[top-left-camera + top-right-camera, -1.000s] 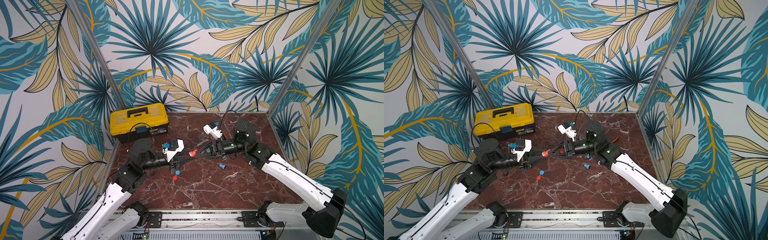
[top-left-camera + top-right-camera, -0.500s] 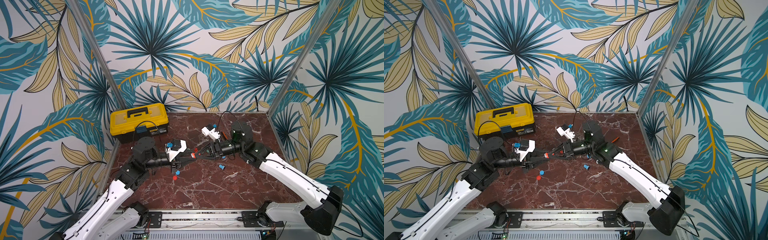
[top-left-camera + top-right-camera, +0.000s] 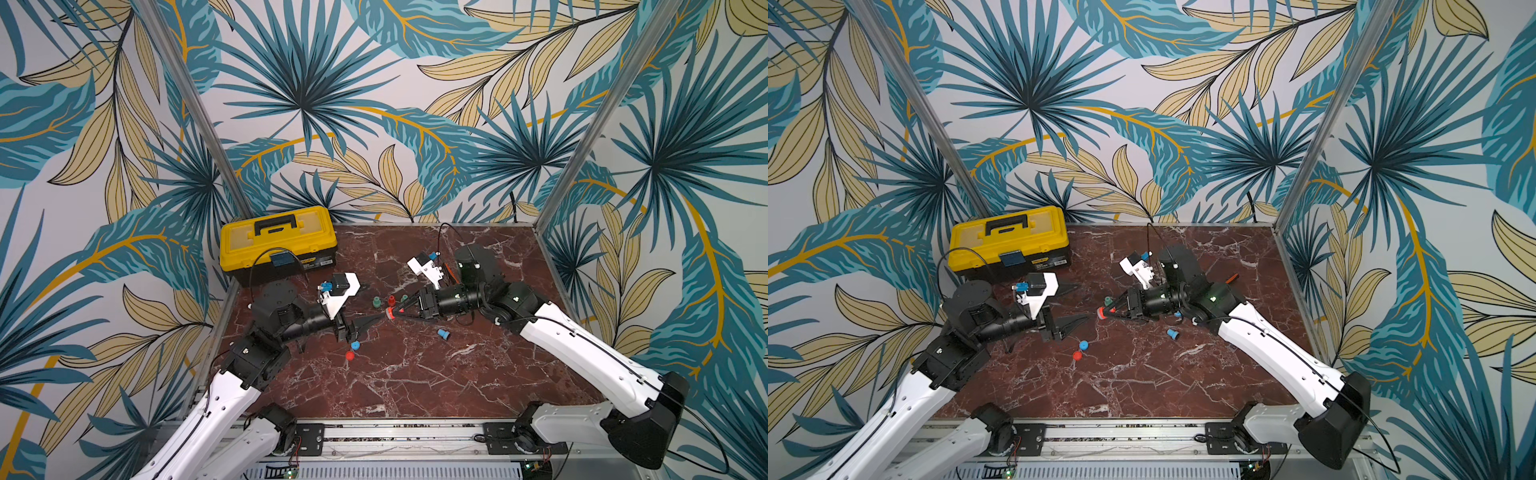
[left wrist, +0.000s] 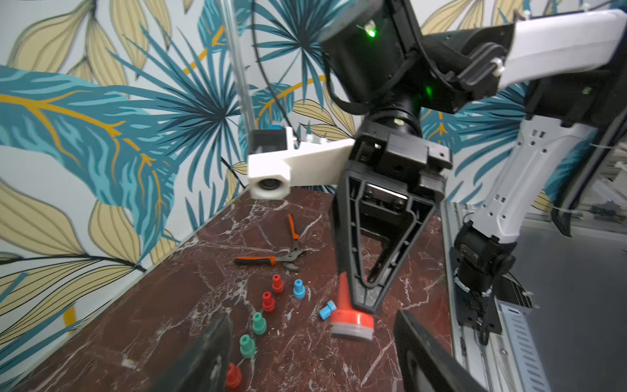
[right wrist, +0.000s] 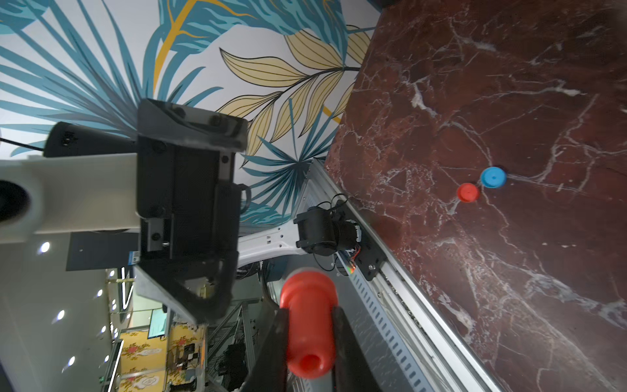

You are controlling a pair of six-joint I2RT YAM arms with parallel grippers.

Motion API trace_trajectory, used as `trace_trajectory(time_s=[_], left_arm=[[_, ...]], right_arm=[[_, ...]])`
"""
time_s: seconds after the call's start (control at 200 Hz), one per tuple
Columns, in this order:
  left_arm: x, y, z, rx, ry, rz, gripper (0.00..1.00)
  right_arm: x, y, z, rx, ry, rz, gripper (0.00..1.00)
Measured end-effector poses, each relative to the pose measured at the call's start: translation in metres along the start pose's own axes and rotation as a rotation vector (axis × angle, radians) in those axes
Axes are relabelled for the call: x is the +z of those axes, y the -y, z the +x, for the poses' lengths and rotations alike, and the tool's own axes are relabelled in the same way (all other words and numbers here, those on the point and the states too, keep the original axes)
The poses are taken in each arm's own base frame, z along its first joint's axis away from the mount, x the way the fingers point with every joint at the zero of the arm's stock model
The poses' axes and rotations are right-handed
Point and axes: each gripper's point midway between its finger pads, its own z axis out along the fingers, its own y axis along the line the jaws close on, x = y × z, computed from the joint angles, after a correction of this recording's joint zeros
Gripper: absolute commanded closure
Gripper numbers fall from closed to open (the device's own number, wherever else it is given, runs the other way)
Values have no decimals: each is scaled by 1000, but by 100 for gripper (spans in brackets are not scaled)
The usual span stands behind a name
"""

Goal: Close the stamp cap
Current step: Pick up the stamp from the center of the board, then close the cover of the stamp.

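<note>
A red stamp (image 4: 352, 319) hangs above the marble table (image 3: 415, 374), and a pale translucent cap (image 4: 351, 332) sits on its wide end. My right gripper (image 5: 308, 339) is shut on the stamp's narrow red handle (image 5: 308, 315). In both top views the stamp (image 3: 390, 313) (image 3: 1101, 312) sits at the tip of the right gripper (image 3: 397, 312), pointing at the left gripper (image 3: 372, 302). The left gripper (image 4: 312, 339) stands open just short of the capped end, with its fingers (image 4: 207, 353) on either side and touching nothing.
Loose blue (image 3: 355, 345) and red (image 3: 350, 355) caps lie below the left gripper. A blue stamp (image 3: 444, 333) lies on its side, and several small green and red stamps (image 4: 258, 322) stand in a row. Orange-handled pliers (image 4: 271, 259) lie beyond them. A yellow toolbox (image 3: 277, 237) stands at the back left.
The left gripper was shut at the stamp's capped end. It has opened, let go and drawn back slightly to the left. The right gripper still holds the stamp.
</note>
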Motion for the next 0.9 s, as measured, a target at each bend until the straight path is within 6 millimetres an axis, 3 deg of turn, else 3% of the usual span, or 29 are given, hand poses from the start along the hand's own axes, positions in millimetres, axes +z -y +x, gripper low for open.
trace_trajectory(time_s=[0.24,0.376,0.656,0.896], left_arm=[[-34,-82,14,-231,-3,-250,23],[-51,-116,31,-345,-8,-349,23],[-69,-137,65,-396,-35,-523,23],[-90,-137,55,-328,9,-651,14]], right_arm=[[38,61,2,64,-38,217,94],[63,88,3,84,-78,320,94],[133,121,6,63,-187,448,94],[182,151,29,53,-297,524,94]])
